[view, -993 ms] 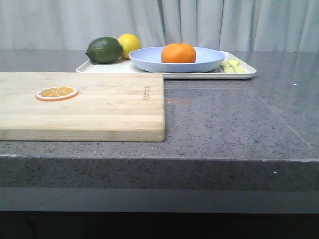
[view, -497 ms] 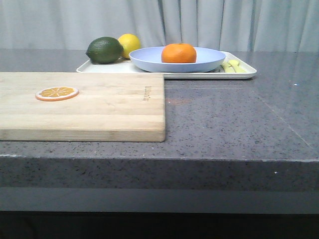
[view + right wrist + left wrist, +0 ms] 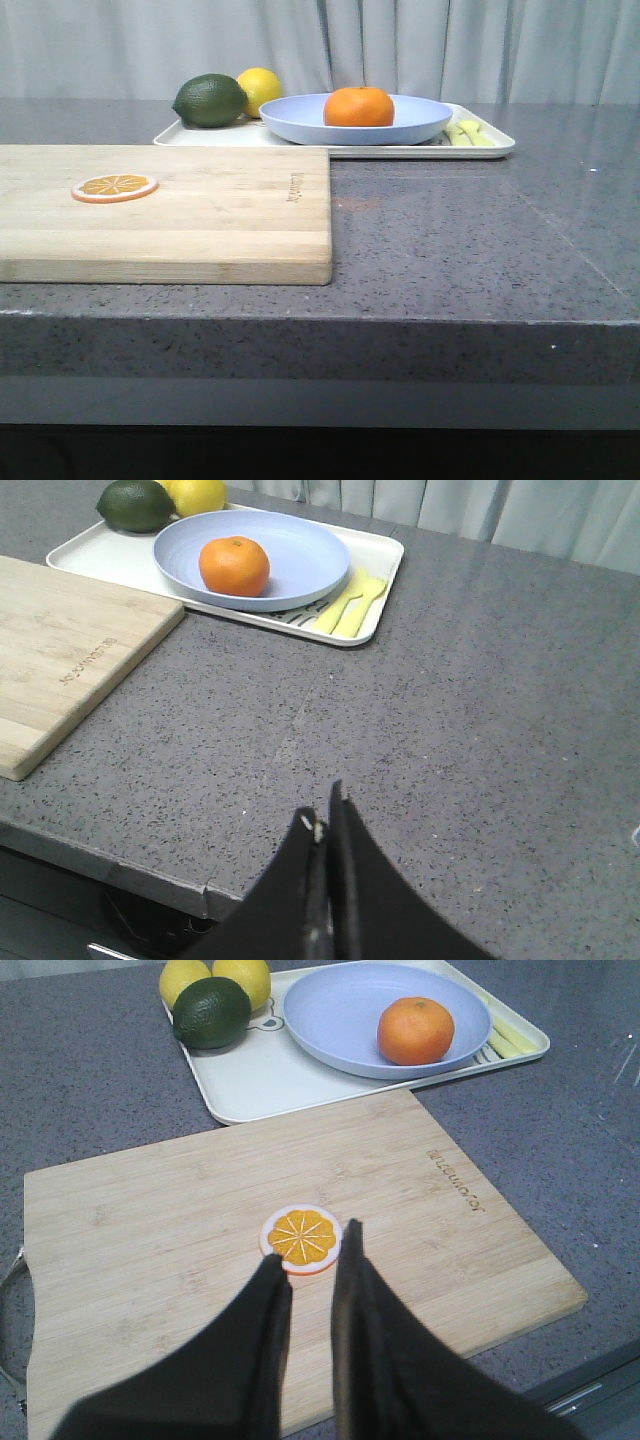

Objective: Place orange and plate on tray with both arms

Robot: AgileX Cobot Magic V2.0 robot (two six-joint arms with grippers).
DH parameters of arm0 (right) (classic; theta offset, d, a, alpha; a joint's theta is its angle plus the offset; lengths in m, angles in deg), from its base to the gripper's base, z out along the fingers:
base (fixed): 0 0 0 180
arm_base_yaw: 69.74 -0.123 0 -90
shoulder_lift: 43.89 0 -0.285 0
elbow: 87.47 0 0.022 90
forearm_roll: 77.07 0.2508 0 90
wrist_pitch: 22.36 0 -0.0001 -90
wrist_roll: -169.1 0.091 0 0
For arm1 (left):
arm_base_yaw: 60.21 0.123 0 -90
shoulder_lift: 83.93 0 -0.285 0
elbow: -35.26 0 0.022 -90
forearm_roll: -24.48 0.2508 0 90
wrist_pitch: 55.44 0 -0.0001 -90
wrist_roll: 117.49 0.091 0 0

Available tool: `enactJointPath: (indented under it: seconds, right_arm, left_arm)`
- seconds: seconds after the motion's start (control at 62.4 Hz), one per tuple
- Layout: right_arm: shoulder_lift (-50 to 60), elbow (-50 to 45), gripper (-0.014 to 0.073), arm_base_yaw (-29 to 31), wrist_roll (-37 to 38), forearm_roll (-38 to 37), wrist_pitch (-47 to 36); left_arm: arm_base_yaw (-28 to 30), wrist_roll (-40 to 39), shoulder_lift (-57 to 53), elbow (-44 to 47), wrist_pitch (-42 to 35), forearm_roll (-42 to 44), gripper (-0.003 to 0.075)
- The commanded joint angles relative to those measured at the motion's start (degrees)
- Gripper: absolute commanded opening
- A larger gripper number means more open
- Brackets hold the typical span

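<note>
The orange [image 3: 358, 106] lies in the pale lavender-blue plate [image 3: 420, 122], and the plate rests on the off-white tray [image 3: 200, 137] at the back of the table. All three also show in the left wrist view: orange [image 3: 415, 1030], plate [image 3: 330, 1010], tray [image 3: 250, 1080], and in the right wrist view: orange [image 3: 234, 565], plate [image 3: 300, 555], tray [image 3: 385, 550]. My left gripper [image 3: 312, 1250] is open and empty above the cutting board, far short of the tray. My right gripper [image 3: 322, 810] is shut and empty over bare countertop near the front edge. Neither gripper shows in the front view.
A thick wooden cutting board [image 3: 200, 215] with a flat orange slice [image 3: 114, 187] fills the front left. A green avocado [image 3: 210, 100] and yellow lemon [image 3: 262, 88] sit on the tray's left end, yellow cutlery [image 3: 468, 134] on its right end. Grey curtains hang behind.
</note>
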Motion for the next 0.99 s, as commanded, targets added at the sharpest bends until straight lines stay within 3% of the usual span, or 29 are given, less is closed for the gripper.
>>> enactJointPath:
  seconds: [0.0,0.593,0.705,0.817,0.977]
  right_arm:
    - [-0.81,1.18,-0.0065,0.10,-0.40,-0.16,-4.12]
    - [-0.81,1.18,-0.0065,0.10,-0.40,-0.16,-4.23]
    - [-0.81,1.18,-0.0065,0.10,-0.40,-0.16,-4.34]
    - [-0.81,1.18,-0.0065,0.10,-0.40,-0.16,-4.33]
    - [-0.81,1.18,-0.0065,0.10,-0.40,-0.16,-4.33]
  left_arm:
    - [0.12,-0.60,-0.08,-1.55,-3.88,-0.63,-0.0020]
    - [-0.10,-0.60,-1.83,0.05,-4.91,-0.63,-0.0020]
    - [2.82,-0.48,-7.30,5.43,-11.48,2.88,-0.0020]
    - [9.54,-0.48,-17.39,15.69,-18.87,2.78,-0.0020]
    - [15.41,-0.48,-29.44,27.11,-23.05,2.20,-0.0020]
